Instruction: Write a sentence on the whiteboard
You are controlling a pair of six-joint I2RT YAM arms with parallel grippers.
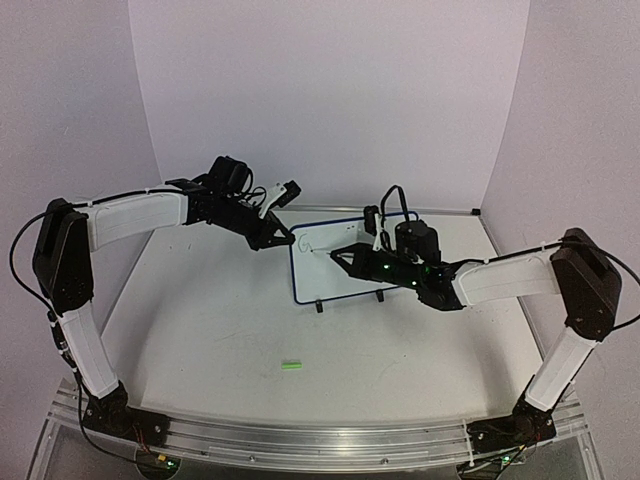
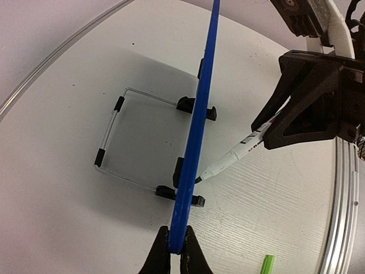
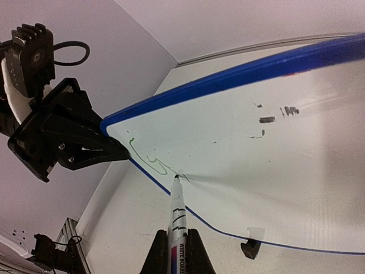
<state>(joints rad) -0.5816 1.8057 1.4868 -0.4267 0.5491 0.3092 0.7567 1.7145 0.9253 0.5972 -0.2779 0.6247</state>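
The whiteboard stands upright on black feet mid-table, its blue rim seen edge-on in the left wrist view. My left gripper is shut on the board's upper left corner. My right gripper is shut on a white marker, whose tip touches the board face. Of the sentence, only a thin green curved stroke shows, near that corner, ending at the tip. From above, the left gripper is at the board's left end and the right gripper is further right, in front of the board.
A green marker cap lies on the table in front of the board. A wire stand props the board from behind. Dark smudges mark the board's right part. Purple walls enclose the table; an aluminium rail runs along the near edge.
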